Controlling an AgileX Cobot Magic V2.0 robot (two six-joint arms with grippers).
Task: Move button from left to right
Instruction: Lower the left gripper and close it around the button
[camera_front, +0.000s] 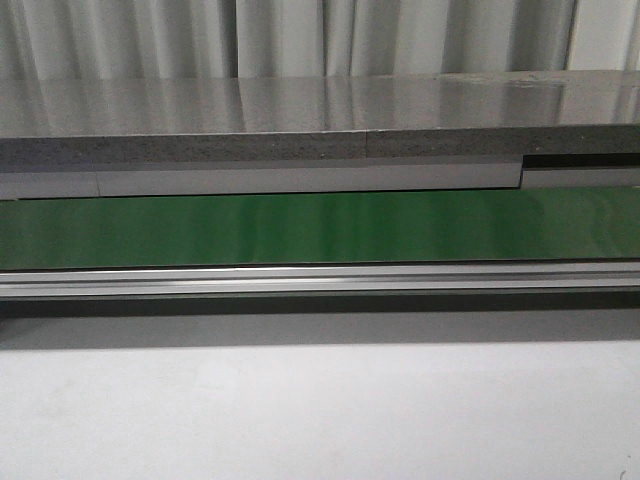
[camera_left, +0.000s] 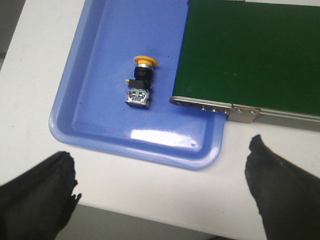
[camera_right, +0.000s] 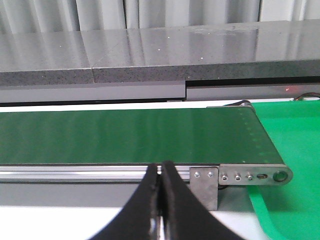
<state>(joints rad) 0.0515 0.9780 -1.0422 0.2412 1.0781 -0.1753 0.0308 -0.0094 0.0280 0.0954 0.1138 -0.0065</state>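
The button (camera_left: 140, 81), yellow cap and dark blocky body, lies on its side in a blue tray (camera_left: 95, 105) beside the end of the green belt (camera_left: 250, 50). My left gripper (camera_left: 162, 175) is open and empty, its fingers (camera_left: 40, 192) spread wide over the white table edge, short of the tray. My right gripper (camera_right: 160, 170) is shut with nothing between the fingers, in front of the belt's metal rail near the belt's right end. The front view shows the green belt (camera_front: 320, 228) only; no button and no gripper appear there.
A grey stone ledge (camera_front: 320, 120) runs behind the belt. A metal rail (camera_front: 320, 280) runs along the belt's front. A green tray (camera_right: 295, 150) lies at the belt's right end. White table (camera_front: 320, 410) lies in front.
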